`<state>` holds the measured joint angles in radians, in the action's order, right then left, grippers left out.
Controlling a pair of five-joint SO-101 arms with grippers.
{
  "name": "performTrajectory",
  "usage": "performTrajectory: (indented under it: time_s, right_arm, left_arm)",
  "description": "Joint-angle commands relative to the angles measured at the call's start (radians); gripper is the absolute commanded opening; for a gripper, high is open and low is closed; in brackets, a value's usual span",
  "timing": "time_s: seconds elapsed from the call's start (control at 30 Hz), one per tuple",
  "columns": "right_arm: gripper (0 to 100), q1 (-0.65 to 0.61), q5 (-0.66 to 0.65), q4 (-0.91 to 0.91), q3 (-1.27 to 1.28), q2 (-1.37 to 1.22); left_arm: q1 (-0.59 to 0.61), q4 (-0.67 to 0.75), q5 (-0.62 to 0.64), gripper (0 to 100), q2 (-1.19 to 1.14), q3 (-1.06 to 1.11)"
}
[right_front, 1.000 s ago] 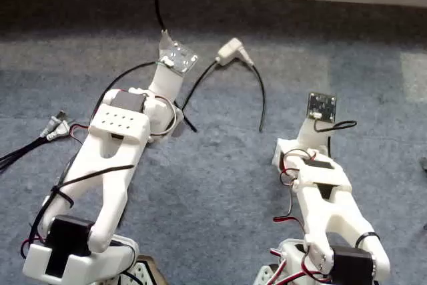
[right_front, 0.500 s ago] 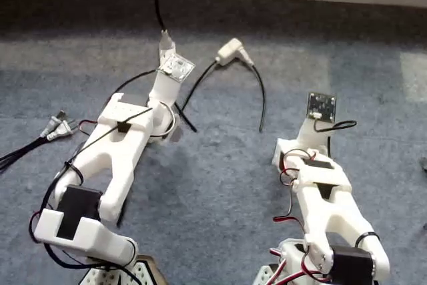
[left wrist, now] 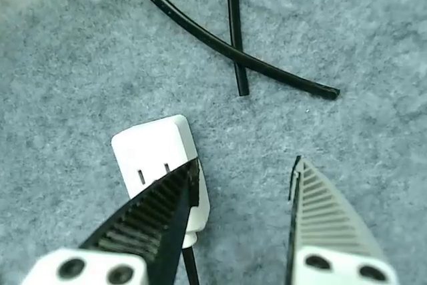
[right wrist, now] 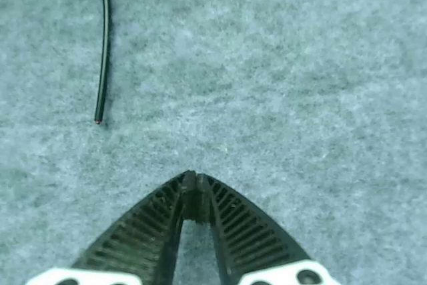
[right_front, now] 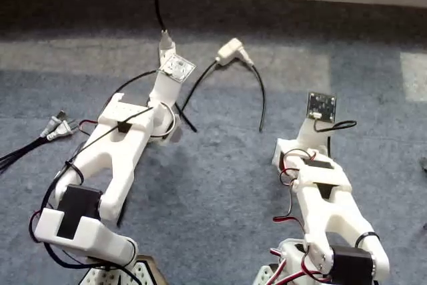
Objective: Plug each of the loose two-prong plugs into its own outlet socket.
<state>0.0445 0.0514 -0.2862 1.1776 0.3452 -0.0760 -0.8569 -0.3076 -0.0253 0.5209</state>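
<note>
Hovering spread over the white outlet socket (left wrist: pixel 150 148) on the surface (left wrist: pixel 373 45), the left hand (left wrist: pixel 245 163) is judged poised for a grasp; centring and closing are called for next, the right hand (right wrist: pixel 197 178) being pinched together, empty.

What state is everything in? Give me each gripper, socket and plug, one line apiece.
left gripper: open, empty, beside the near socket.
right gripper: shut, empty.
near socket: on the carpet, both slots empty.
other socket: on the carpet, apart from both grippers.
loose plugs: unplugged, on the carpet.
</note>
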Motion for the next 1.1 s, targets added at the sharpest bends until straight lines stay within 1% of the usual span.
performTrajectory:
  time_s: [0.0,0.07,0.23,0.37,0.47,0.6,0.7,0.83,1.07]
  right_arm:
    - [0.8,-0.008,-0.011,0.002,-0.048,0.004]
    - [0.8,-0.008,-0.011,0.002,-0.048,0.004]
    - [0.8,-0.008,-0.011,0.002,-0.048,0.004]
    - [0.8,-0.008,-0.011,0.002,-0.048,0.004]
    - [0.8,-0.008,-0.011,0.002,-0.048,0.004]
    - [0.8,-0.008,-0.011,0.002,-0.048,0.004]
    - [0.8,-0.008,-0.011,0.002,-0.048,0.004]
    - [0.8,-0.010,-0.011,0.002,-0.048,0.004]
    - [0.8,-0.010,-0.011,0.002,-0.048,0.004]
  left_arm:
    - [-0.004,-0.026,0.009,22,0.059,-0.039]
    - [0.001,-0.041,0.008,22,0.085,-0.045]
    - [0.071,-0.034,0.006,22,0.131,-0.050]
    - [0.073,-0.034,0.008,22,0.124,-0.048]
    - [0.058,-0.032,0.008,22,0.074,-0.047]
    - [0.004,0.026,0.008,22,-0.067,-0.048]
    - [-0.008,0.023,0.009,22,-0.122,-0.085]
    - [-0.018,-0.032,0.009,22,-0.124,-0.107]
    - [-0.133,-0.121,0.011,22,-0.122,-0.107]
